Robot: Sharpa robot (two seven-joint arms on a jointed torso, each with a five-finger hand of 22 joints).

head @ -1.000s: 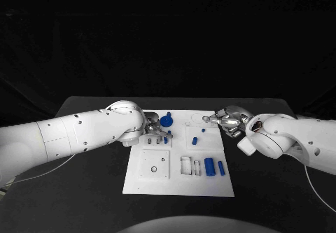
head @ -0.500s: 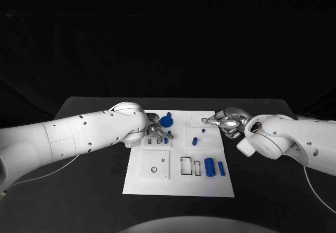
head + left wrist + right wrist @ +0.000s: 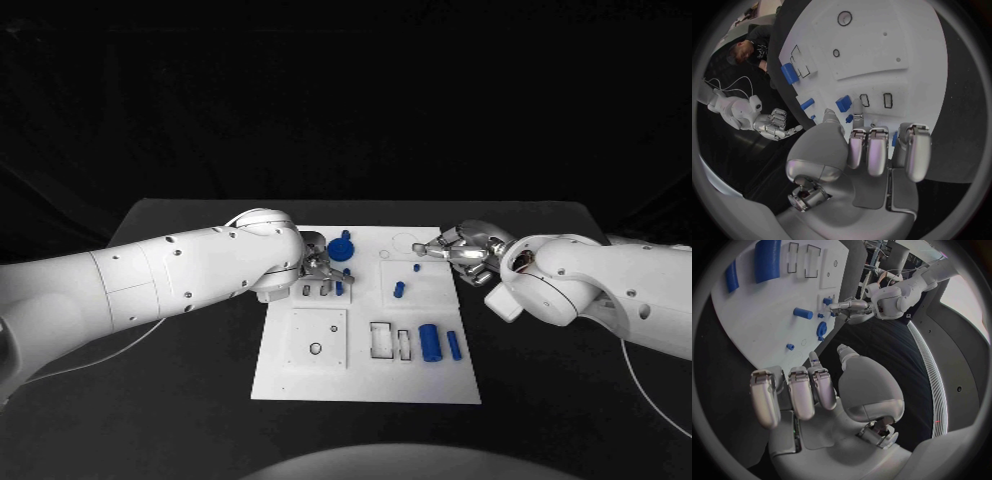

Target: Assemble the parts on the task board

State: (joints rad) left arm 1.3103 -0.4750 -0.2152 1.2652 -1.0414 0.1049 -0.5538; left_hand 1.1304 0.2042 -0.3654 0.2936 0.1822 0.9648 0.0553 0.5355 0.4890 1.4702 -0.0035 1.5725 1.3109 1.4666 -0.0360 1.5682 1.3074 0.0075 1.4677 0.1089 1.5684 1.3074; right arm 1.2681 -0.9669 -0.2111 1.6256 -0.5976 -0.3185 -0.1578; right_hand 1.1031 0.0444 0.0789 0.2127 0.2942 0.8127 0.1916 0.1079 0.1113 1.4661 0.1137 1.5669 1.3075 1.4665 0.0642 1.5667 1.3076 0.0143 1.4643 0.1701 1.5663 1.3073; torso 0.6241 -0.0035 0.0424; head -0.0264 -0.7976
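Since both the left hand (image 3: 319, 268) and right hand (image 3: 464, 249) hover with fingers loosely apart, holding nothing, I'd guess the blue parts (image 3: 431, 341) at the task board's (image 3: 364, 375) 5 o'clock are light, stiff, slippery plastic, best pinched across the sides.

One task board (image 3: 368, 370), two hands (image 3: 320, 268) (image 3: 459, 248), several blue parts (image 3: 430, 342).

Black table (image 3: 173, 400), white task board (image 3: 368, 375) lying at its middle

Dim, dark surround, bright overhead light on the white task board (image 3: 368, 340), wrist views fisheye-bent, rims blurred
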